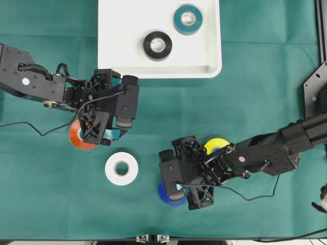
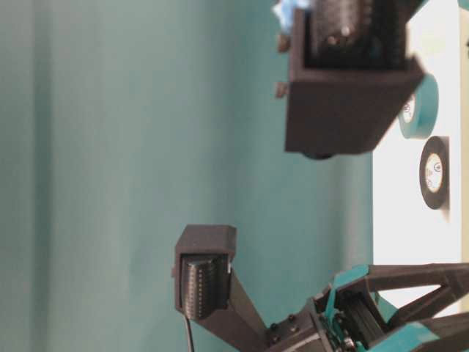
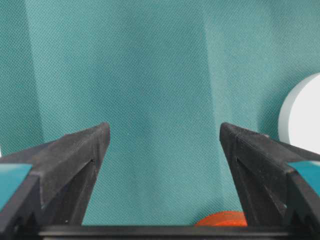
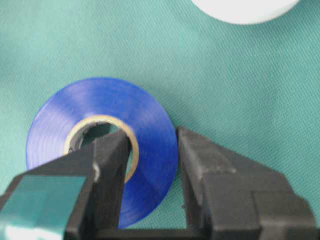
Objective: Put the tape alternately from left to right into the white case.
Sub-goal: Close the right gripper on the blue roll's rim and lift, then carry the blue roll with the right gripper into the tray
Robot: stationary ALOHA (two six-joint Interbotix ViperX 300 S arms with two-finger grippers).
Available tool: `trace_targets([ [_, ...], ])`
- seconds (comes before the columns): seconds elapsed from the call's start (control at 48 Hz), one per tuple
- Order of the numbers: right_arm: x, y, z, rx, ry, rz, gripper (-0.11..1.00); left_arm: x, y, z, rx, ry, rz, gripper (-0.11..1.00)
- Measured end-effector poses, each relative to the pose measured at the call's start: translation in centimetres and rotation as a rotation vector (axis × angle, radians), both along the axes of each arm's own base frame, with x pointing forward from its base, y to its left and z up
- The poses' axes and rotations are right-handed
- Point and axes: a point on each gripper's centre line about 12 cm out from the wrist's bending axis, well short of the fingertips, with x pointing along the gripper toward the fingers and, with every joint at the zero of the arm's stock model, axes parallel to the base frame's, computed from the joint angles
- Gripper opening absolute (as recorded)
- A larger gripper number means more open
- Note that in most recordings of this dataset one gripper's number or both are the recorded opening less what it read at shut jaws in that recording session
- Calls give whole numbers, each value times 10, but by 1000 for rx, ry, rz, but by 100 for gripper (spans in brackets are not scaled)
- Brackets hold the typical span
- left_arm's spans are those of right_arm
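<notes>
Two rolls already lie in the white case (image 1: pixel 209 71) at the top of the bench (image 1: pixel 265 61): a teal roll (image 1: pixel 187 19) and a black roll (image 1: pixel 157 45). Right gripper (image 4: pixel 152 165) has its fingers closed on the blue roll (image 4: pixel 145 120), one finger inside the core and one outside, pinching the wall so the roll can be lifted. A yellow roll (image 1: pixel 216 145) sits just behind that arm. Left gripper (image 3: pixel 165 150) hangs with fingers wide open and empty above the orange roll (image 1: pixel 77 137), likely waiting its turn. A white roll (image 1: pixel 121 168) lies between the arms
</notes>
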Motion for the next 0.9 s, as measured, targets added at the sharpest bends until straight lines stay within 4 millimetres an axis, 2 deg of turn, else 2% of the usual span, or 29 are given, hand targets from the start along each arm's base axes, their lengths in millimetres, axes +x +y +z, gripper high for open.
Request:
trace_targets([
  [0.146, -1, -2, 6, -6, -3, -2, 29, 0, 0, 0, 0, 0, 0, 65],
  [0.417, -12, -13, 47, -26, -23, -24, 29, 0, -4, 0, 1, 0, -13, 65],
  [0.896, -18, -76, 84, -109, -82, -114, 29, -2, -10, 0, 0, 2, -26, 65],
])
